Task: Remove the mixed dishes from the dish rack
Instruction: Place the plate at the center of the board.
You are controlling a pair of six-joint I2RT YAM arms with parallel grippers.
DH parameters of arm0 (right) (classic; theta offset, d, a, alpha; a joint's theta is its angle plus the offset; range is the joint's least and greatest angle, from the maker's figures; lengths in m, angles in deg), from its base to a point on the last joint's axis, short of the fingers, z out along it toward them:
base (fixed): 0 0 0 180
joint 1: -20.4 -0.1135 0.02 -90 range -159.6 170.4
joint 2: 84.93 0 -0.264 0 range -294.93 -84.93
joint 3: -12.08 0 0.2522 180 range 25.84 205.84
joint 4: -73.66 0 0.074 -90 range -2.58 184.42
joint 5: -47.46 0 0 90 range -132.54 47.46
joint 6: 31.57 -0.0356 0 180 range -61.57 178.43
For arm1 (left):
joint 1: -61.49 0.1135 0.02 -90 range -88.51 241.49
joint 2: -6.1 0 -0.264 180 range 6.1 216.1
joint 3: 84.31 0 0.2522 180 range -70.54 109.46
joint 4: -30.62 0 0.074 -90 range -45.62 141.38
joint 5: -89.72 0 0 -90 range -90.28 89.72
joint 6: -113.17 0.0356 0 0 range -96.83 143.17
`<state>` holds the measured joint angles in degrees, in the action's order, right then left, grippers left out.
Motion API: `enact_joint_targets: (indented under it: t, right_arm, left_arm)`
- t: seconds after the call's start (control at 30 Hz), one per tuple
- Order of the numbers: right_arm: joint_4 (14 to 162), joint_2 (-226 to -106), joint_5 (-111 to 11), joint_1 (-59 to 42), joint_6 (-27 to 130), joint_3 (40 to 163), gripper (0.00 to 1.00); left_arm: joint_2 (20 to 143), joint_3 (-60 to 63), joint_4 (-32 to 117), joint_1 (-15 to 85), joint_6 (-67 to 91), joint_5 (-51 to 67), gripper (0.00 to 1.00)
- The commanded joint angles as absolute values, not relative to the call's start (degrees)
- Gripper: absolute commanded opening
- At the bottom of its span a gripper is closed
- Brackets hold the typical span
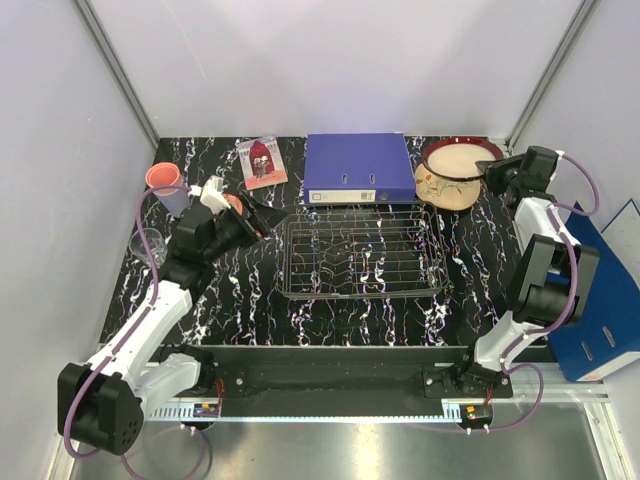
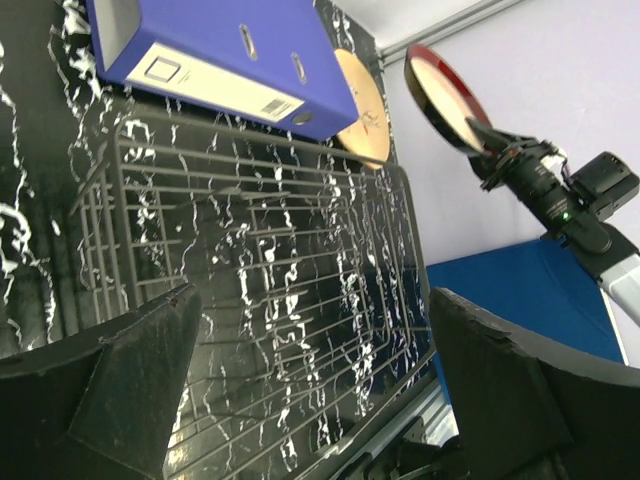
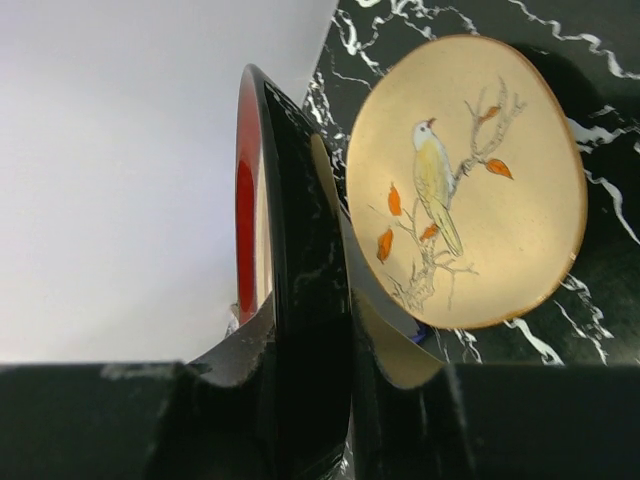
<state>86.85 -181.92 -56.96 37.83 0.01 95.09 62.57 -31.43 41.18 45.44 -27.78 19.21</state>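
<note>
On the far left of the black marbled table (image 1: 260, 310), a clear glass (image 1: 148, 246) is standing near the wall. Just behind it a pink cup (image 1: 163, 178) appears to be nesting in a lilac cup (image 1: 178, 203). All three are sitting outside the rack, probably grouped there as unloaded dishes. To their right, the left gripper (image 1: 255, 218) is hovering well above the table between the cups and the rack's left end. Its wrist camera is showing both fingers (image 2: 120, 370) spread wide with nothing between them, so the jaws are open and empty. A small reddish item is peeking out beside it, too hidden to name. Behind it, a small picture card (image 1: 262, 161) is lying flat. In the middle, the dish rack (image 1: 360, 260) is sitting with no dishes in its wire grid, so the unloading looks nearly done. A blue binder (image 1: 358, 165) is lying just behind the rack. Right of the binder, the cream painted plate (image 1: 440, 188) is lying flat with its bird painting facing up. At the back right corner, the red-rimmed cream bowl (image 1: 462, 155) is being held roughly level, opening up, above the plate's far side. The right gripper (image 1: 492, 172) is pinching the bowl's rim, jaws closed on it, likely because the bowl is too wide to span. Whether the bowl is touching plate or table cannot be told.
</note>
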Motion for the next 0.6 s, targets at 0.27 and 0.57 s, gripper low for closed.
enact_joint_targets:
  t: [0.27,0.57]
  right_arm:
    - [57.37,-186.44,-56.08,37.36,-1.43,91.40,0.00]
    - [55.17,-192.77,-58.36,37.36,-2.04,90.00,0.00]
  left_arm:
    - [60.85,-32.75,35.07,45.76,-28.07,16.60,0.99]
    - [63.58,-33.72,32.97,45.58,-29.38,18.17,0.99]
